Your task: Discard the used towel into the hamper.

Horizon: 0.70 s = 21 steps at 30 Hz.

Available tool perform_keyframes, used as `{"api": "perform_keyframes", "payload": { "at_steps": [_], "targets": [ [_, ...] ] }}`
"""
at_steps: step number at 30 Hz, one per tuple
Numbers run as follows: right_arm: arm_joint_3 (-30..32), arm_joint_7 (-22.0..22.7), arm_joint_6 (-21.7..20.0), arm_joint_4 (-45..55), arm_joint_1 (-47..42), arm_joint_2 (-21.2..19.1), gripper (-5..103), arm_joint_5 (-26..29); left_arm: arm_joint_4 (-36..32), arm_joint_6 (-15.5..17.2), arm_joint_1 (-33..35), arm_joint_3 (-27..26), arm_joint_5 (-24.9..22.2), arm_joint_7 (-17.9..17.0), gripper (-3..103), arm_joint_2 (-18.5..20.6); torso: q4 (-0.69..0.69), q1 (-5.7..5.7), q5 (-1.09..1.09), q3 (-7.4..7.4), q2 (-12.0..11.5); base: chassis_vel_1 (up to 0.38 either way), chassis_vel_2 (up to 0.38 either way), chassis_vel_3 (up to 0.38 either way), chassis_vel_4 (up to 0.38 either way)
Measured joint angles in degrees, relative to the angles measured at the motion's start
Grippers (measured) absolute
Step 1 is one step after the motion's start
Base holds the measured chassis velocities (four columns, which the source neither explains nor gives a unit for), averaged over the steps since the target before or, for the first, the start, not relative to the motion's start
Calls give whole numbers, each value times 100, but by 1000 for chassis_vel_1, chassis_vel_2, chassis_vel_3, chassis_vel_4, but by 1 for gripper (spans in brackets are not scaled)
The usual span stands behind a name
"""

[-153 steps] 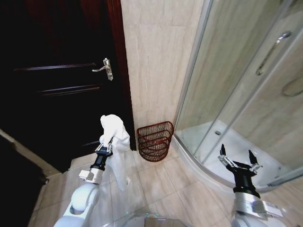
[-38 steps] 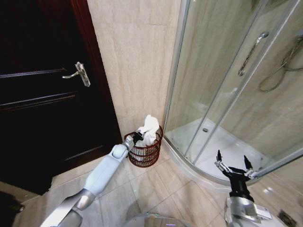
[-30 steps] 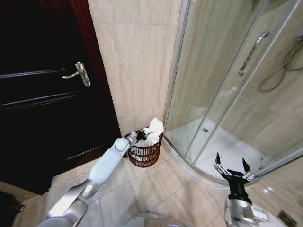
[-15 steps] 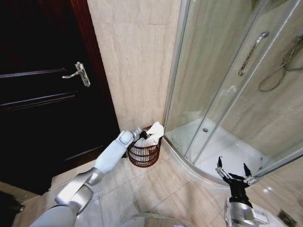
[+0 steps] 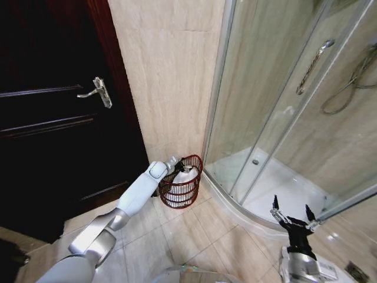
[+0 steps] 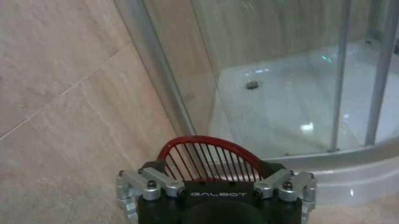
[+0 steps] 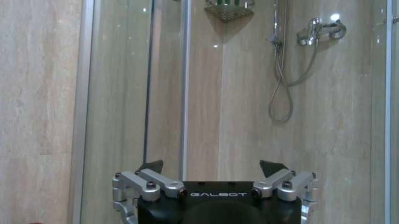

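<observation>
Left arm: stretched forward and down from the lower left of the head view, elbow bent, wrist at the near rim of the hamper (image 5: 183, 190). Left gripper (image 5: 174, 167) sits just over that rim on the door side. In the left wrist view the gripper body (image 6: 215, 198) is in the foreground with the hamper's red wire rim (image 6: 206, 156) arching just beyond it; the fingertips are hidden, so I cannot tell how far they are spread or whether they hold anything.

Right arm: low at the right of the head view, forearm upright, idle. Right gripper (image 5: 292, 216) points forward, about level, its two fingers spread wide apart with nothing between them. The right wrist view confirms this: two dark fingertips (image 7: 151, 166) stand well apart against the shower glass.

Count: one hamper, one towel (image 5: 184, 175), two grippers.

Towel: white, bunched, lying inside the hamper, its top about level with the rim. Whether the left gripper touches it cannot be told.

Hamper: round, dark red open wire, tapering to the base, standing upright on the floor against the wall, between the door (image 5: 53, 112) and the shower enclosure (image 5: 294, 118).

Room: bathroom. Beige tiled floor (image 5: 188, 236) and beige tiled wall (image 5: 171, 76). Dark wooden door at left, with one metal lever handle (image 5: 99, 91). Curved glass shower enclosure at right, with a white tray (image 5: 277, 188), one drain (image 6: 252, 85), a hose and a mixer tap (image 7: 318, 30) on the back wall.
</observation>
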Motion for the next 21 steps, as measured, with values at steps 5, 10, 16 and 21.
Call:
{"api": "perform_keyframes", "payload": {
  "at_steps": [5,10,16,21],
  "targets": [
    [-4,23,-71,97,-4,0,100,44,-548,-435,429,-301,-482,-619,100,51,-1,0,1,0,0,0,0,0,0],
    [-42,37,-134,252,-25,0,100,39,-1812,-790,1423,-967,-922,-2171,100,94,0,0,1,-1,0,0,0,0,0],
    [-58,38,-232,383,-6,0,100,1,-3149,-1049,2801,-1755,-878,-3283,100,-31,1,-1,1,-1,0,0,0,0,0],
    [-177,-120,-309,566,23,0,100,-37,-3985,-2030,4207,-2828,-859,-3719,100,-340,1,-1,-2,-1,0,0,0,0,0]
  ]
}}
